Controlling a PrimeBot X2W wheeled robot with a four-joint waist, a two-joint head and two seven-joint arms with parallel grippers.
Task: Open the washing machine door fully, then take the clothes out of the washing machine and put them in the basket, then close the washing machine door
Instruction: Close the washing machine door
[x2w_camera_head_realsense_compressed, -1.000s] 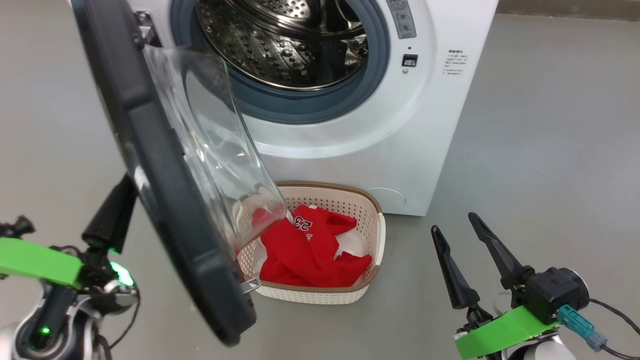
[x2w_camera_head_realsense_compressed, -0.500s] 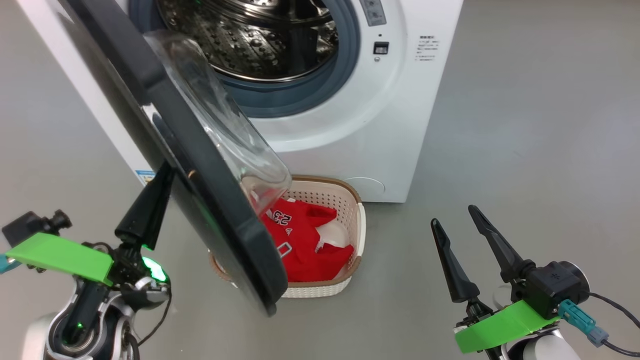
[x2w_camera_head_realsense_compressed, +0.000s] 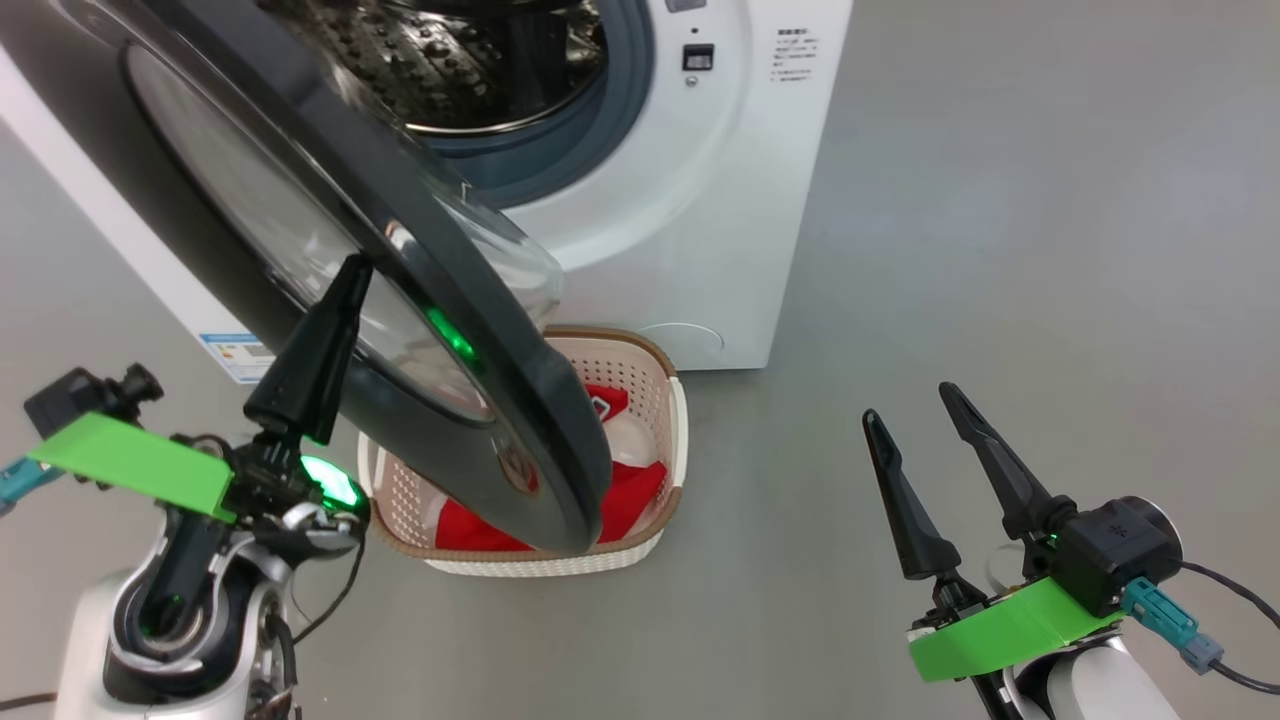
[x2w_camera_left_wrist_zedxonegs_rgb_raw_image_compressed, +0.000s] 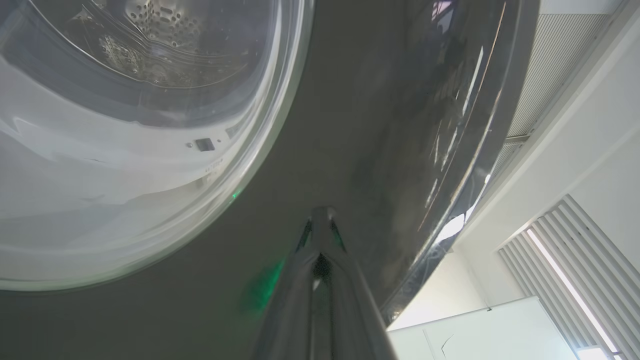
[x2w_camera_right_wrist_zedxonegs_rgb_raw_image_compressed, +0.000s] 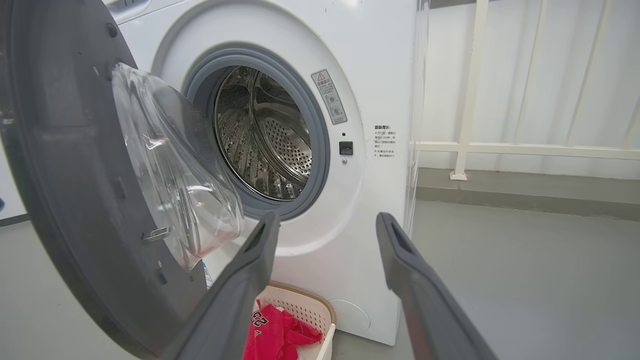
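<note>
While the left fingers (x2w_camera_head_realsense_compressed: 345, 292), shut, touch the outer face of the washing machine door (x2w_camera_head_realsense_compressed: 500, 400), half open at the left of the washing machine (x2w_camera_head_realsense_compressed: 700, 200), the red clothes (x2w_camera_head_realsense_compressed: 632, 497) lie in the basket (x2w_camera_head_realsense_compressed: 678, 430) at its foot; rightward, the right fingers (x2w_camera_head_realsense_compressed: 882, 452) gape empty.

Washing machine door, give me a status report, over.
Left gripper shut, tip against outer face of washing machine door; right gripper open, empty. Door half open, drum looks empty, clothes in basket. Basket sits below the door.
</note>
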